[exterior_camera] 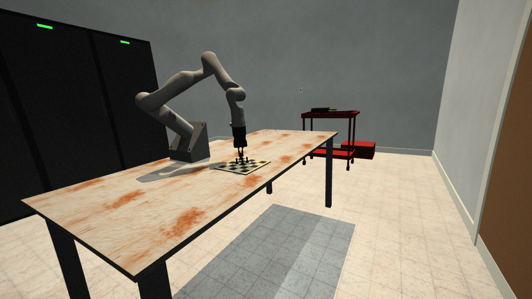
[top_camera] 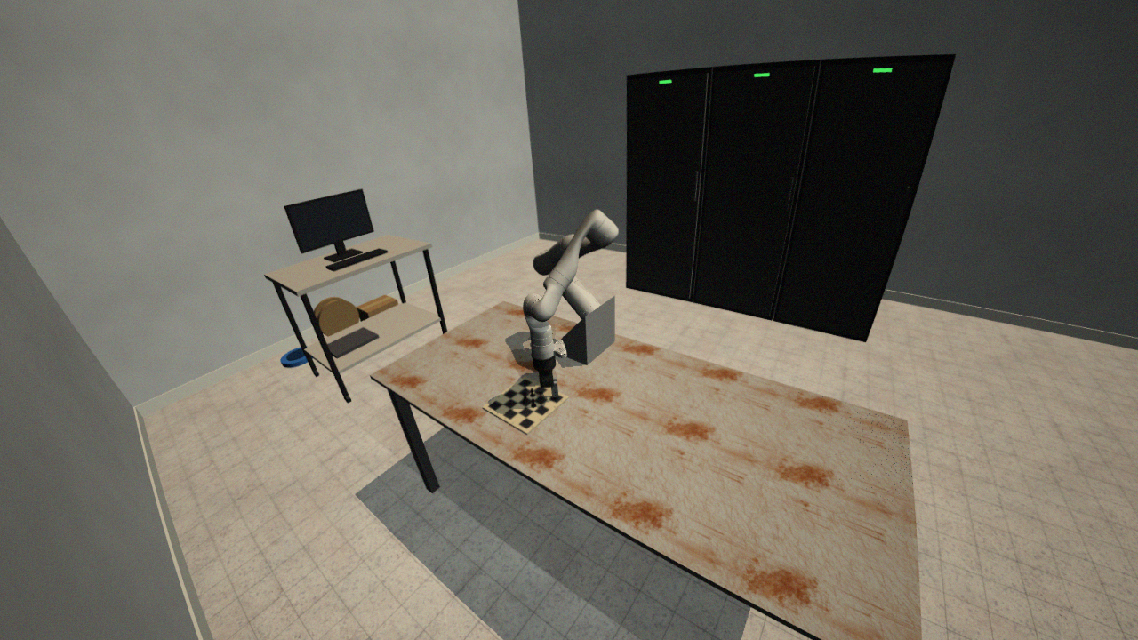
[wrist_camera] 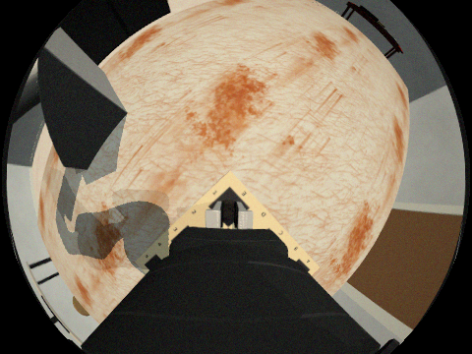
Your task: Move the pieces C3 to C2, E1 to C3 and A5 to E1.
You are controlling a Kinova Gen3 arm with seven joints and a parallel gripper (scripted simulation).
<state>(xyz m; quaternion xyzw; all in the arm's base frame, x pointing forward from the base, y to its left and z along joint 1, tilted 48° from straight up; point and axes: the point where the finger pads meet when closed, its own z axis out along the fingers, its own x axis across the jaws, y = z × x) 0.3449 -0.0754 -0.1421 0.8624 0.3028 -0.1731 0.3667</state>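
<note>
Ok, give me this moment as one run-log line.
gripper: shut on black chess piece | position: low over chessboard corner | three other black pieces: upright on board

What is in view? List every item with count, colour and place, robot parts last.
Table: one, rust-stained pale top, black legs, room centre.
Chessboard: one, black and cream, table corner near the arm.
Standing pieces: three, black, on the board.
Held piece: one, black, in the gripper.
Cabinets: three, black, back wall.
Desk cart: one, beige, with monitor and keyboard.
Red cart: one, far wall.
Arm: one, grey, on a wedge base.
Gripper: one, black, closed on the held piece above the board.
</note>
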